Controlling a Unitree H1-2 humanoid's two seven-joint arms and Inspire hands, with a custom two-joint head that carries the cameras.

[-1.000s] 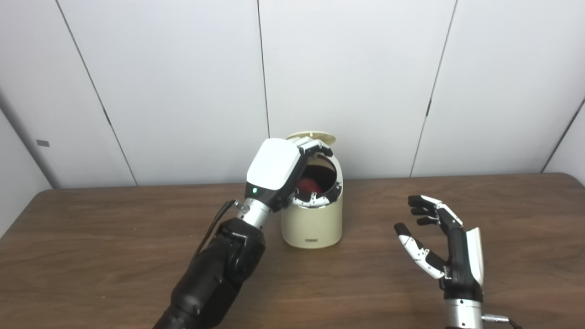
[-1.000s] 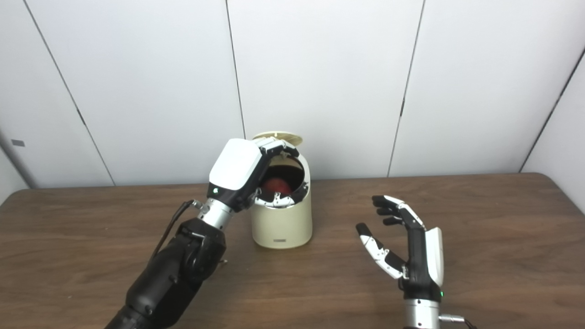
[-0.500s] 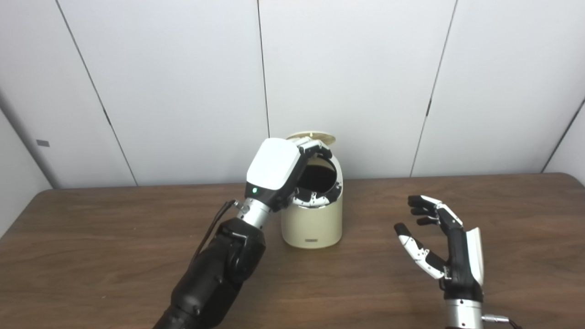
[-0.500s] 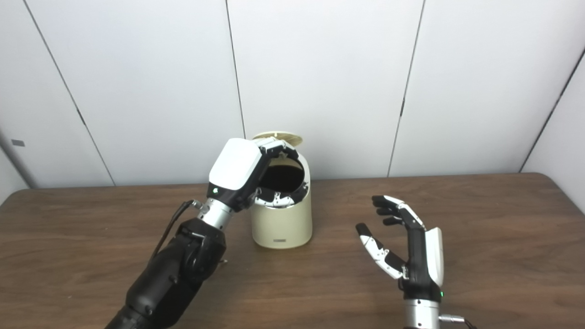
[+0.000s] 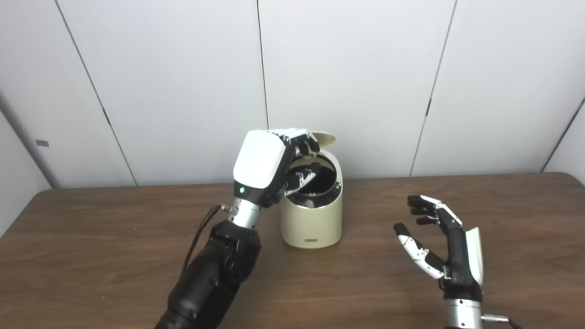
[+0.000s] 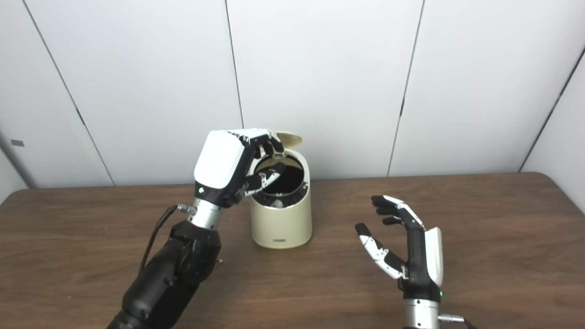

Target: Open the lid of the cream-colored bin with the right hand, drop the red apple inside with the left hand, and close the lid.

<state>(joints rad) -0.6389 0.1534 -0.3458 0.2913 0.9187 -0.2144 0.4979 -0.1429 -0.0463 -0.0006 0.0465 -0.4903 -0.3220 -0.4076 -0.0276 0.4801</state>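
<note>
Wood-grain laminate, dark brown and matte, covers the table (image 5: 91, 256), which is backed by smooth white wall panels (image 5: 183, 82) split by thin dark seams. Near the middle a cream-colored bin (image 5: 312, 224) is seen, a smooth plastic cylinder with a rounded shoulder and a small label low on its front. Its round lid (image 5: 324, 137) is tipped up behind the dark circular mouth. The red apple cannot be made out in that dark opening. The left hand (image 5: 274, 167), with a glossy white back plate and black segmented fingers, is held at the bin's left rim, its fingers curled loosely over the mouth and gripping nothing. The right hand (image 6: 404, 242) is raised well apart to the right, palm turned inward, fingers spread and empty.
</note>
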